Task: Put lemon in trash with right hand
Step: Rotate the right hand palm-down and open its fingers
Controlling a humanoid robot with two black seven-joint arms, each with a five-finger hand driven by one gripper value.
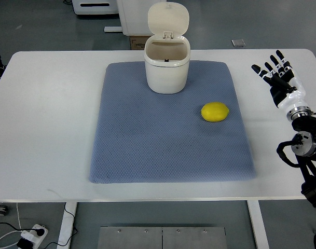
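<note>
Your right hand sits over the desk near its right edge, fingers spread apart and holding nothing, well clear of the work, so the reach for the lemon looks not yet begun. The lemon lies on the right part of the blue mat, on its side, between your hand and the trash bin; that puts it on the side your right arm comes in from, which should make for a short, unobstructed reach. The mat probably helps you here: its textured cloth should keep the round fruit from rolling when your fingers close around it. The bin stands upright at the far edge of the mat, apart from the lemon, with its lid tipped back and the mouth open toward you, so nothing needs lifting before the drop. Expect to carry the lemon up and left, high enough to clear the rim. Your left arm is out of view.
</note>
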